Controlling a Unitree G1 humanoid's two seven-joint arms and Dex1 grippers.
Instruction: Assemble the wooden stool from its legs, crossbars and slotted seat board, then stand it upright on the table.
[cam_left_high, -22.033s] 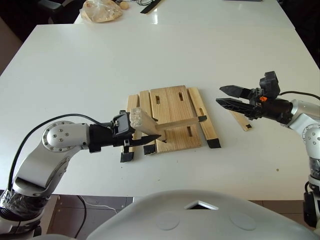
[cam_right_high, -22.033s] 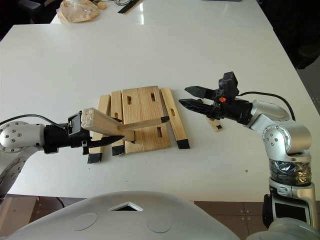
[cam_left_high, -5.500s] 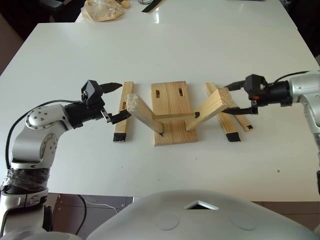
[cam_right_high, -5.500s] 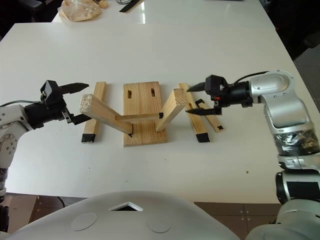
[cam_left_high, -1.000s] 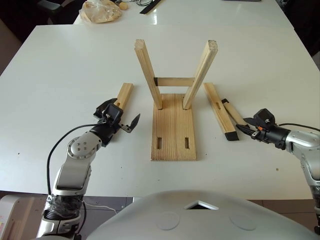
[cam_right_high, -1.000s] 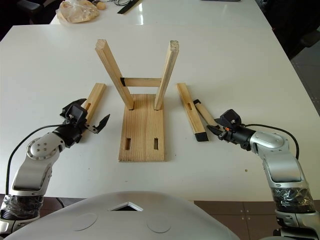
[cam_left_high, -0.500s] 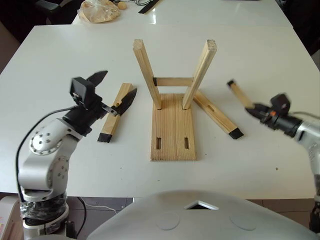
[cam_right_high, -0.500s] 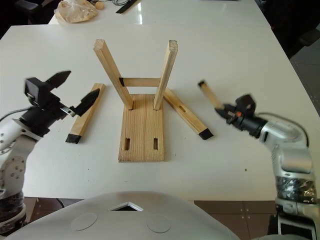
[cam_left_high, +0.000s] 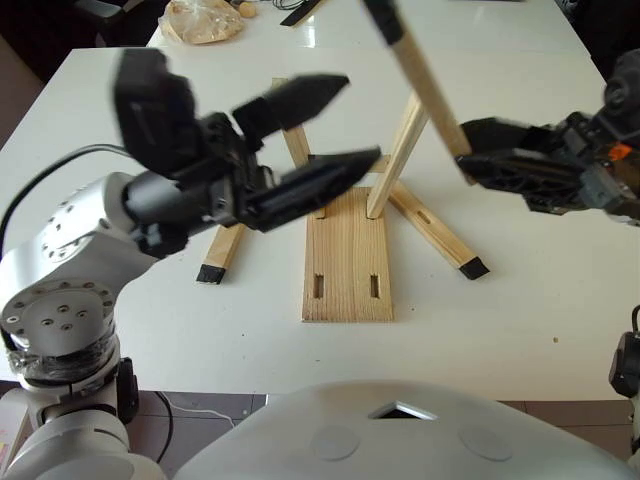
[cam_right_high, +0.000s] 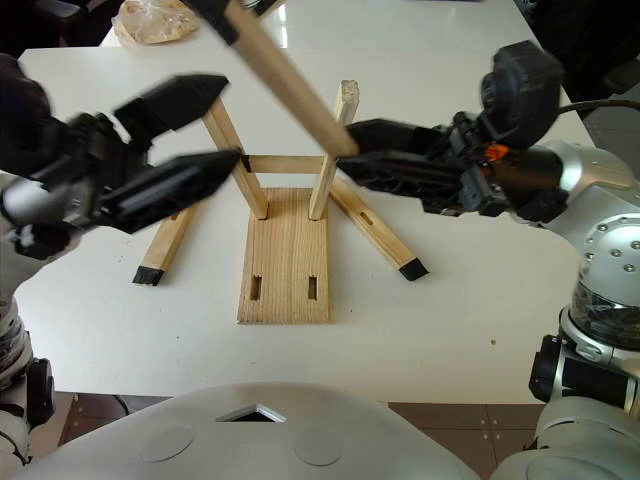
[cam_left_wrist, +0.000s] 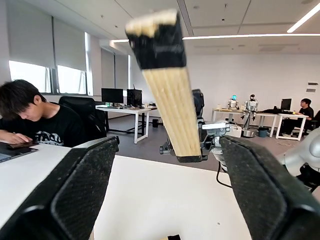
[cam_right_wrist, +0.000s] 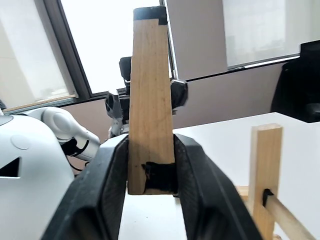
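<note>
The right gripper (cam_left_high: 468, 148) clamped a wooden stick (cam_left_high: 420, 78) high above the table (cam_left_high: 500, 330). The left gripper (cam_left_high: 357, 120) hung wide open. The seat board (cam_left_high: 345, 270) lay flat, with two joined legs (cam_right_high: 322, 190) standing on its far end.

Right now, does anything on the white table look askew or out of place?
Yes. The loose black-tipped wooden leg right of the slotted wooden seat board lies diagonally, its far end by the foot of an upright pale wooden leg.
</note>
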